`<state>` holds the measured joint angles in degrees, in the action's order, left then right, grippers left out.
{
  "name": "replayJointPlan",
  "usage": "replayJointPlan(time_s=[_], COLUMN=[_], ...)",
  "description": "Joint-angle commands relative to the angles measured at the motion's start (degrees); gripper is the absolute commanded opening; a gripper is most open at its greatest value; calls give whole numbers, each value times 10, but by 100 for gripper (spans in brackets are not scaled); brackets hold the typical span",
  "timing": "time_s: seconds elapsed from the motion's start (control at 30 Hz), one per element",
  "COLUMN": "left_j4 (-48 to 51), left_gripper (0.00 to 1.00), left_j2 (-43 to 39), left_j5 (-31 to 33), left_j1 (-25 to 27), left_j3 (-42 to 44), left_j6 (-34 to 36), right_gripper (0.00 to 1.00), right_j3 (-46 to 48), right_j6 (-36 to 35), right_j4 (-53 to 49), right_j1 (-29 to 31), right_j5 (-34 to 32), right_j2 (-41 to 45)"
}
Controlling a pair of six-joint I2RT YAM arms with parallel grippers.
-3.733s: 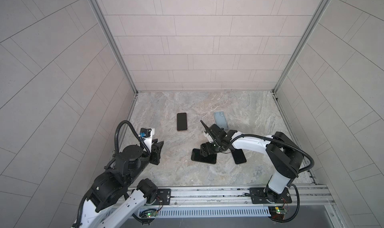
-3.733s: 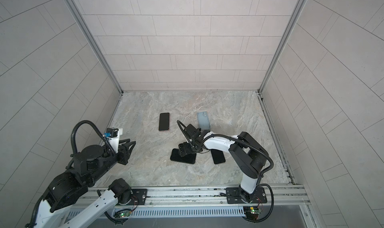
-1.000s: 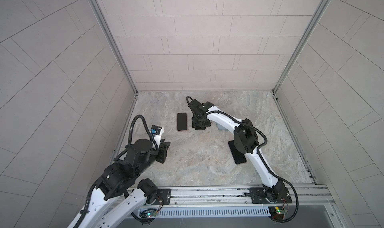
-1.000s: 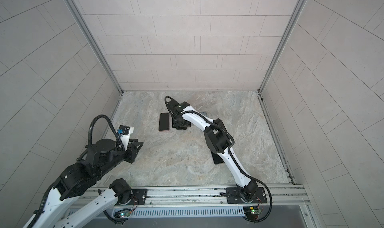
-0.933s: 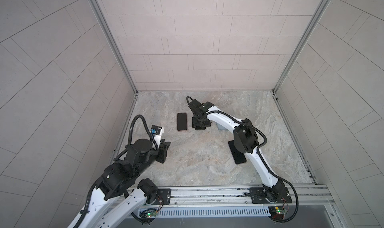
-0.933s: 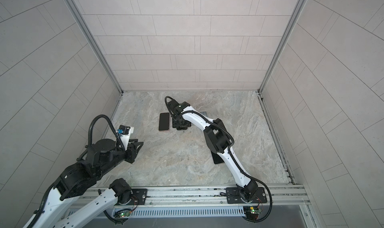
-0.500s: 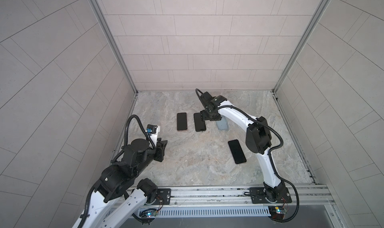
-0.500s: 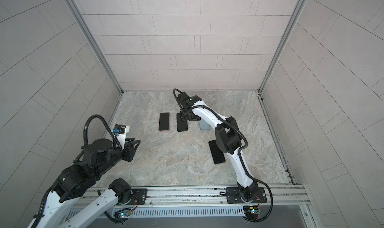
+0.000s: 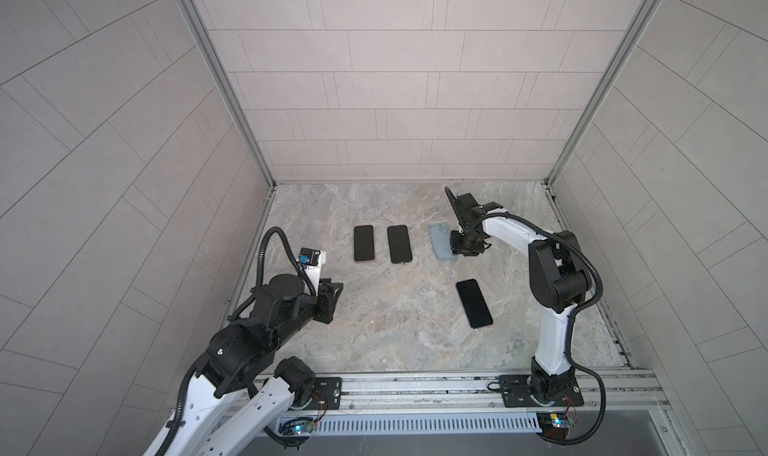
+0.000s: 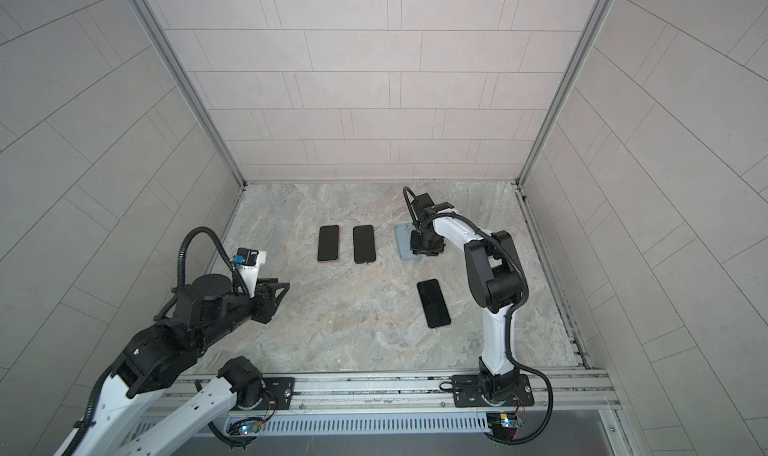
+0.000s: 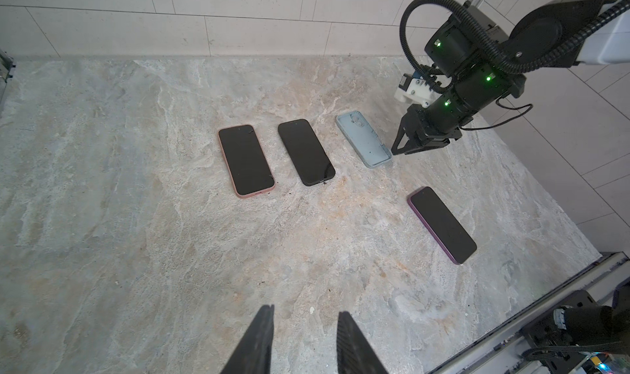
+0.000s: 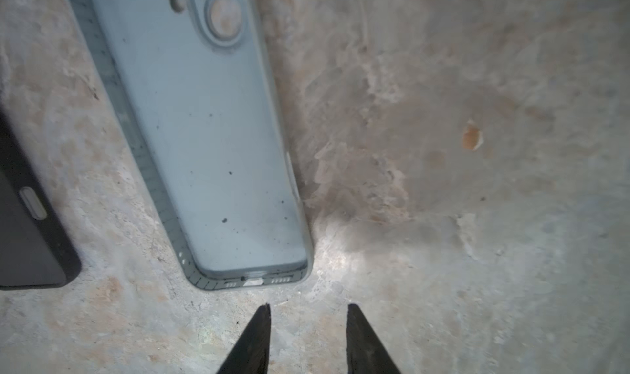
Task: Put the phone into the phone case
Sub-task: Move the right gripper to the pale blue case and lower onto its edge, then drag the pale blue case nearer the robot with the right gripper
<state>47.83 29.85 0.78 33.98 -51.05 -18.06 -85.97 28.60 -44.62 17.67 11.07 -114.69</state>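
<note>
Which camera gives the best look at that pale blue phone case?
The right wrist view: the case is close up, showing its empty inside, lens cutout and port holes. The left wrist view shows it whole but small. In both top views it is tiny, partly hidden by the right arm.

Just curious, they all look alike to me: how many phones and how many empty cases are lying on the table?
Phones: 3 (pink-edged phone, black phone, purple-edged phone)
Empty cases: 1 (light blue case)
Total: 4
</note>
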Motion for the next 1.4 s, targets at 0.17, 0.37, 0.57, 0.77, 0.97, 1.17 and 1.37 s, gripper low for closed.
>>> replayJointPlan(time_s=[0.17,0.37,0.57,0.77,0.97,1.17,1.37], left_j4=[-17,-20,-21,-22,-28,-29,-28], left_gripper=[36,36,36,36,36,36,36], left_j2=[-10,-18,-17,-18,-23,-22,-25], left_j5=[-6,-4,-5,-11,-22,-24,-21], left_j1=[-3,-4,-4,-4,-7,-8,-9], left_j3=[7,8,9,8,10,11,11], left_j6=[-4,-3,-4,-2,-1,0,-2], right_gripper=[36,23,0,0,0,0,0], right_j3=[-15,-32,-26,20,72,103,180], right_j6=[-7,2,1,-10,-74,-196,-241], right_j4=[6,8,6,5,8,-23,8], right_j1=[-5,-5,-1,30,132,264,337], right_j5=[6,5,-4,-38,-59,-97,-34], right_j2=[-32,-71,-60,40,143,208,251])
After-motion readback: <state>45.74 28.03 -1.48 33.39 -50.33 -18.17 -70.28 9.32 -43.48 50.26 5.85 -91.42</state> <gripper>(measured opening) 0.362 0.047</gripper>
